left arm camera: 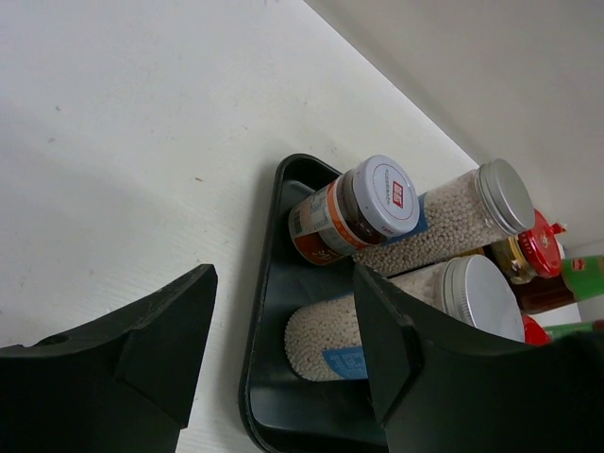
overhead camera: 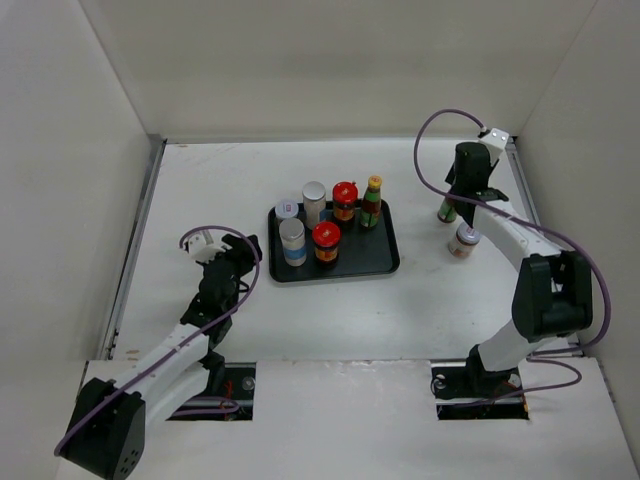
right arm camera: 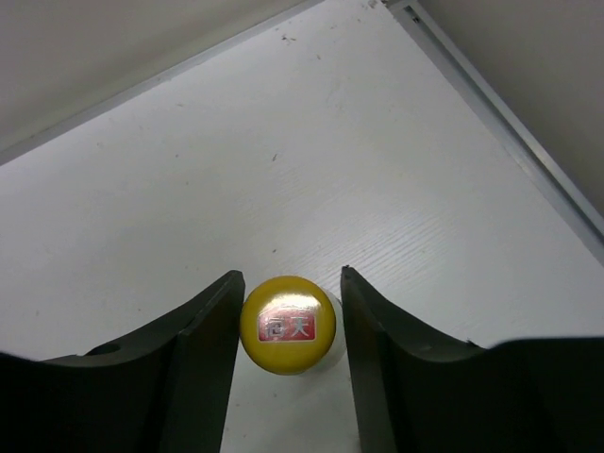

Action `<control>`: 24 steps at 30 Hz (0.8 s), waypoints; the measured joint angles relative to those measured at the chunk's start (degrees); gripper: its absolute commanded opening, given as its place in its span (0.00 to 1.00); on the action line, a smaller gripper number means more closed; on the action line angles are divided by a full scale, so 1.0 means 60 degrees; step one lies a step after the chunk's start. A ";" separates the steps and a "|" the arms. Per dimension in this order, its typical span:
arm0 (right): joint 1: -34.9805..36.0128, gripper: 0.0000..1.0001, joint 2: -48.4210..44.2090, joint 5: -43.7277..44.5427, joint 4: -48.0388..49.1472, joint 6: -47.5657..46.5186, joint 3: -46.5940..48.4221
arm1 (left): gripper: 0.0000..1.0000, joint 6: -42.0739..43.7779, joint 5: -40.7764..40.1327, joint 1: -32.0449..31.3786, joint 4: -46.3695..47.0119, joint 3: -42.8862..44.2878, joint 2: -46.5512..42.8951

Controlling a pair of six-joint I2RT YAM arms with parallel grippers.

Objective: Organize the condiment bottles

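The right gripper [right arm camera: 290,276] is held above the yellow-capped bottle [right arm camera: 288,324], upper right in the top view. Its jaws are apart, closely flanking the cap, and the bottle's body is hidden. The left gripper [left arm camera: 283,283] is spread, facing shakers [left arm camera: 444,212] on the tray [left arm camera: 257,359].

Six bottles [overhead camera: 326,242] stand clustered mid-table; far right, a yellow-capped green bottle [right arm camera: 288,324] and a short jar [overhead camera: 463,241] stand.

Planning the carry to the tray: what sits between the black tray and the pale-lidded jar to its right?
Nothing; the top view shows only bare table between the tray and the pale-lidded jar.
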 measured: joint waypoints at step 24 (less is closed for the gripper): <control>0.3410 0.21 -0.3942 0.0634 0.0069 -0.0171 -0.2018 | 0.62 -0.0004 0.0000 -0.0004 0.0248 -0.0004 0.0295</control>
